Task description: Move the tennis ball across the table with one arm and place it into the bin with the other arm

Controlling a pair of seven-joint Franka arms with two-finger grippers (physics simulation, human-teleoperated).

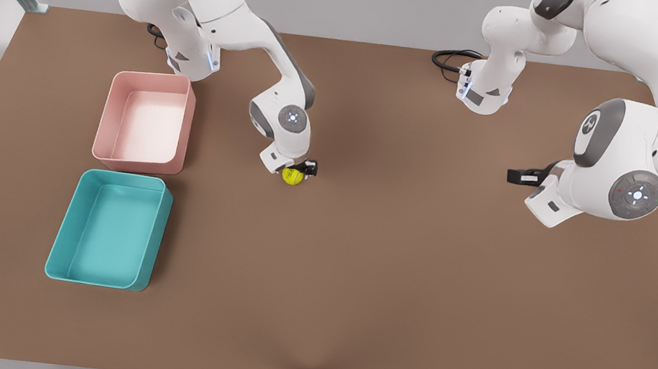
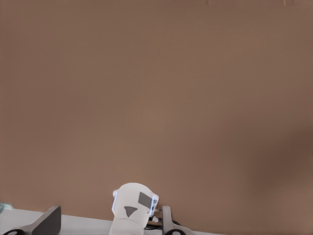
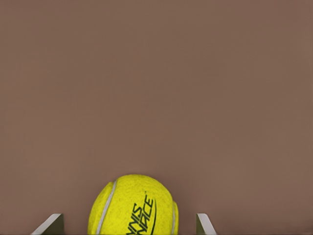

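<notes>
While the ball sits low between the right arm's fingers: nothing has been carried to the bin yet.

Right hand (image 1: 299, 169): down at the tabletop (image 1: 394, 271) mid-table, fingers apart, one on each side of the tennis ball (image 1: 292, 176) with a gap showing at both flanks in the right wrist view; not clamped.

Tennis ball, place: directly under and between that hand's fingers (image 3: 50, 224), resting on the bare brown surface, well apart from both trays.

Tennis ball, look: yellow-green (image 3: 133, 205), fuzzy, a pale curved seam down one side and dark printed lettering across its face.

Tennis ball, handling: I'd judge it light, springy and a little grippy from the felt, but round, so it will roll if nudged off-centre. Best taken across its widest middle, fingers squarely opposite.

Bin (image 1: 62, 237): the teal tray, off to the side of the right hand and nearer the camera, beyond the pink tray (image 1: 107, 127) beside it.

Left hand (image 1: 520, 176): held above the tabletop well away from the ball, waiting; I cannot tell how its fingers stand.
</notes>
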